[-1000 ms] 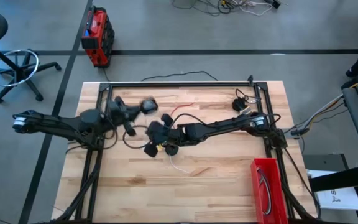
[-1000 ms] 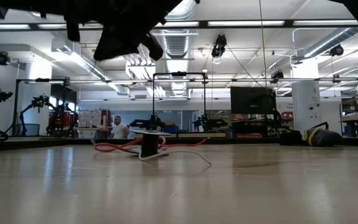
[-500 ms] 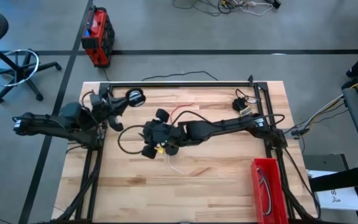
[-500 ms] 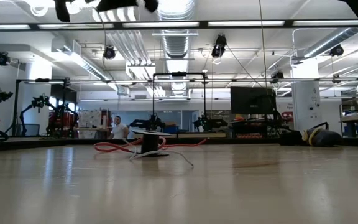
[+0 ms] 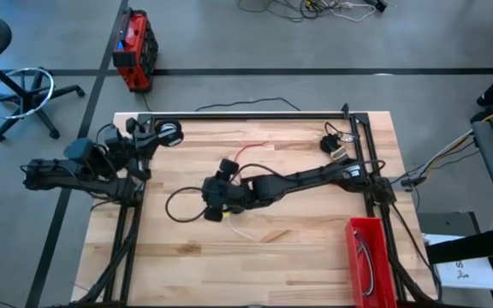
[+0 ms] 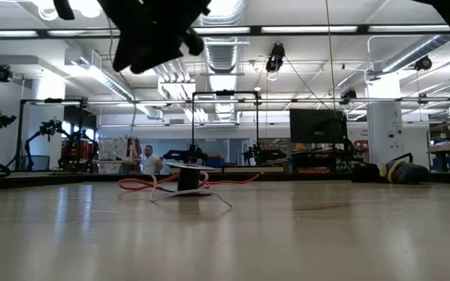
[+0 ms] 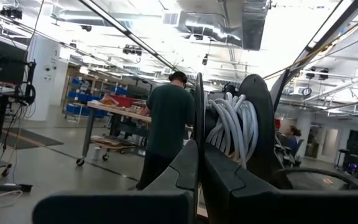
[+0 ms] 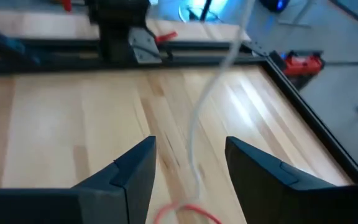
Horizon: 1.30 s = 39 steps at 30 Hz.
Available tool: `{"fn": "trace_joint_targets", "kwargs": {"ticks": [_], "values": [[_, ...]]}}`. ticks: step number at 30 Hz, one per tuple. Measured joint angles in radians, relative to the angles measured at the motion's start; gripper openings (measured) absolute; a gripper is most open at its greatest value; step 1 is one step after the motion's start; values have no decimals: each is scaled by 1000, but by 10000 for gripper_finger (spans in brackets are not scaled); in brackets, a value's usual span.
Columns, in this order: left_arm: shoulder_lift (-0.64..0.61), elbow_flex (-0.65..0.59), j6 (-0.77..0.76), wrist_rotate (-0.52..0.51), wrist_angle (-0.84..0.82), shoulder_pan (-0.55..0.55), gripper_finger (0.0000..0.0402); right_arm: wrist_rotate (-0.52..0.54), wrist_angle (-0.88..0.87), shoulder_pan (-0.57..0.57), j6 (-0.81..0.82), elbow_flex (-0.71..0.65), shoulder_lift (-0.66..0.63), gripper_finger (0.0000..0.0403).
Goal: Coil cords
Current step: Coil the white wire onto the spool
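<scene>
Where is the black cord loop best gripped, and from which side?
Grip the black cord on its loop's bare outer arc, away from the right gripper. Come straight down, fingers astride the strand: it hangs in the air from the right gripper. Left gripper waits at the far-left corner.

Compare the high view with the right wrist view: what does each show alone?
Only high: a red rectangular plastic bin at the table's right edge, a thin black cord loop, and the left hand at the table's left edge. Only right wrist: the right hand open, a thin white cord passing between its fingers. Both: the light wooden table and a thin red cord.
</scene>
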Motion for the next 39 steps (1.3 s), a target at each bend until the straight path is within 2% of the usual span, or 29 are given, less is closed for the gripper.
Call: {"fn": "trace_joint_targets", "kwargs": {"ticks": [5,11,19,23,27,33,39], "values": [[0,0,2,0,-3,0,0,5,153,-8,-5,-36,21,182],[3,-1,5,0,-4,0,0,-2,202,-29,-1,-42,42,160],[3,-2,9,0,-12,0,0,-6,206,-36,10,-44,44,107],[2,-2,9,0,-11,0,0,-6,201,-35,25,-43,44,63],[0,-2,43,2,-21,0,0,-1,105,-35,60,-31,11,9],[3,-2,139,153,-25,0,0,54,-135,-44,143,-22,-102,10],[19,2,282,265,-121,-1,0,56,-353,-65,191,-24,-232,4]]}}
